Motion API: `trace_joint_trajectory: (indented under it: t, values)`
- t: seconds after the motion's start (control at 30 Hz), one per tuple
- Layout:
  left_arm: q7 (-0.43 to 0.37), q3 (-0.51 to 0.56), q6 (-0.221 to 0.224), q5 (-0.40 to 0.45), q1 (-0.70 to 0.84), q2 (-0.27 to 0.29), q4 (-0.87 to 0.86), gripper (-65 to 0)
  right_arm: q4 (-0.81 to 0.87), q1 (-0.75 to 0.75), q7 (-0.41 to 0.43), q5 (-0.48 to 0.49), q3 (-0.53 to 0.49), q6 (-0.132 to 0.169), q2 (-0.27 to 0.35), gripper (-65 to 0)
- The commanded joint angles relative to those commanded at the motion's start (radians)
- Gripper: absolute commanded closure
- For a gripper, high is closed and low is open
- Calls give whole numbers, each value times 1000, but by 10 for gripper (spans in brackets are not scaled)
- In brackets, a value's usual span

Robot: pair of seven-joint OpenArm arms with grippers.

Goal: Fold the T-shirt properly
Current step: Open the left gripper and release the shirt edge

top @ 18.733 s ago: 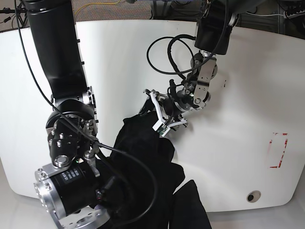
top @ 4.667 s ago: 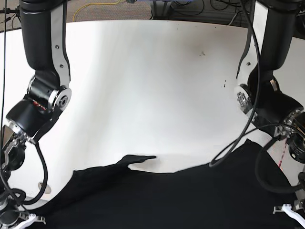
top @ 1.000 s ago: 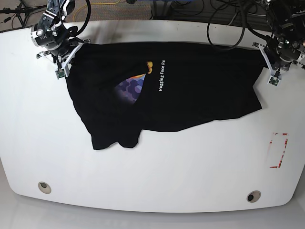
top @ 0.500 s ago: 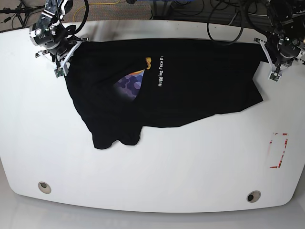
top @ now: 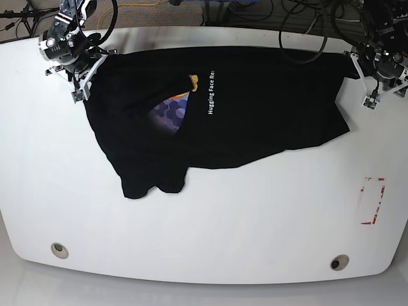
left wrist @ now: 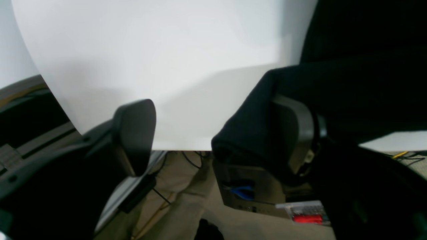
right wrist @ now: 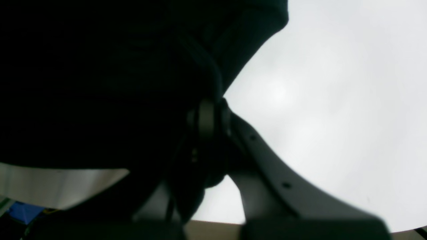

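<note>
The black T-shirt (top: 255, 108) lies spread along the far side of the white table (top: 255, 223), one flap folded over so only part of the purple print and white lettering shows. My right gripper (top: 80, 86) holds its far-left corner; the right wrist view shows the pads (right wrist: 206, 116) pinched on dark cloth (right wrist: 100, 83). My left gripper (top: 371, 95) is at the shirt's far-right corner. In the left wrist view it (left wrist: 213, 123) stands open, with a fold of the shirt (left wrist: 253, 126) draped over one finger (left wrist: 297, 133) and the other finger (left wrist: 135, 130) bare.
A red-marked rectangle (top: 371, 201) sits on the table at the right. Two round holes (top: 58, 247) (top: 338, 262) lie near the front edge. Cables (top: 306, 25) run beyond the far edge, which is close to both grippers.
The shirt has slid a little toward the far edge and leftward. Both grippers moved slightly farther back, and the left gripper has drawn a bit to the right of the shirt's corner.
</note>
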Motion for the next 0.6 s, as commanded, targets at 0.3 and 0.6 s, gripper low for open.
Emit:
trace_joint_trajectory:
  t: [0.3,0.6]
  values:
    - [40,2,0,-3,-14,-48,3,-496,0,3,0,0,-2,-2,0,0]
    - [35,-5,0,5,-15,-40,0,-489,0,3,0,0,-2,-3,0,0]
